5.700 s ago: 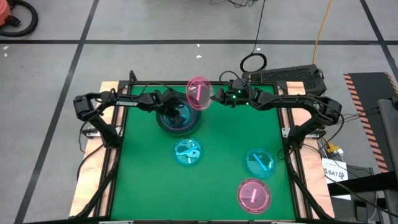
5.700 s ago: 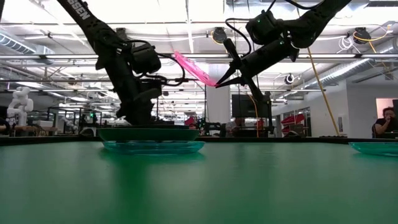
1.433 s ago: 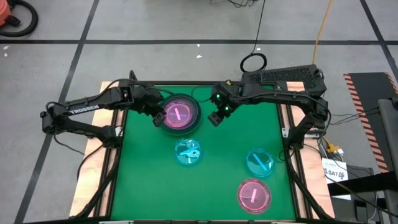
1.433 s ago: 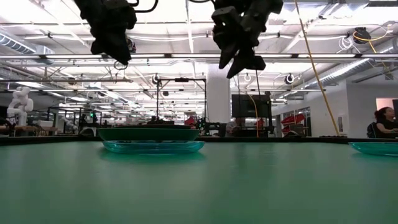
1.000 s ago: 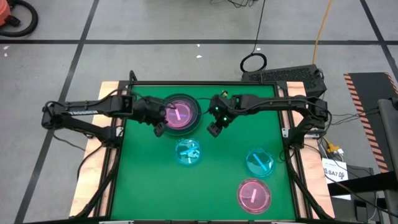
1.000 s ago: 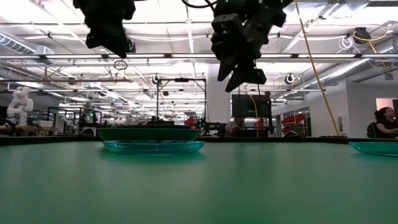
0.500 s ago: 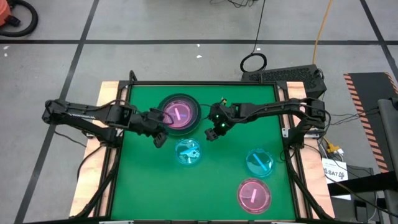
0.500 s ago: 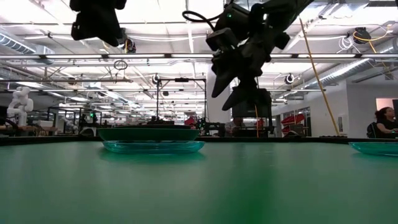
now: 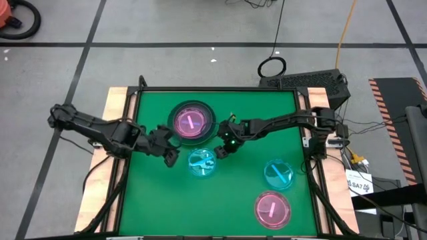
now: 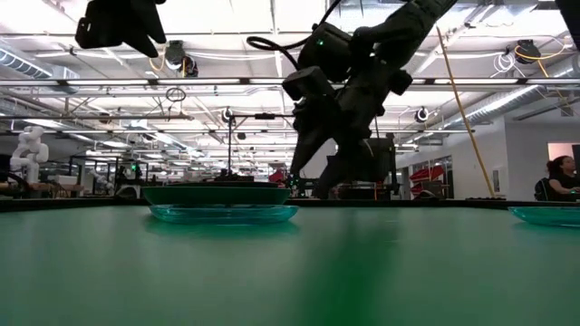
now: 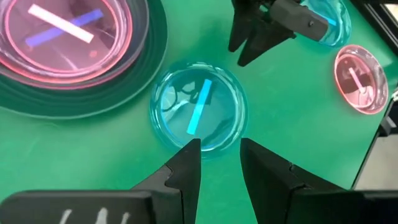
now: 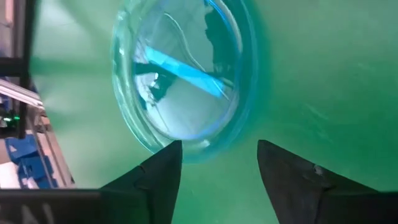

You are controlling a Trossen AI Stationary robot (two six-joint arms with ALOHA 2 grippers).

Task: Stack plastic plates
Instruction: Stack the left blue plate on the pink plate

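Plates sit apart on your green table: a translucent pink plate nested in a dark grey plate at 12 o'clock. Left gripper and right gripper flank a cyan plate, both spread, empty. The low view shows that cyan plate in front of the stack

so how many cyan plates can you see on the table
2 in plain sight: one cyan plate mid-table between both tools, another toward the right edge. The low view shows a cyan rim in front of the stack, the mid-table plate again.
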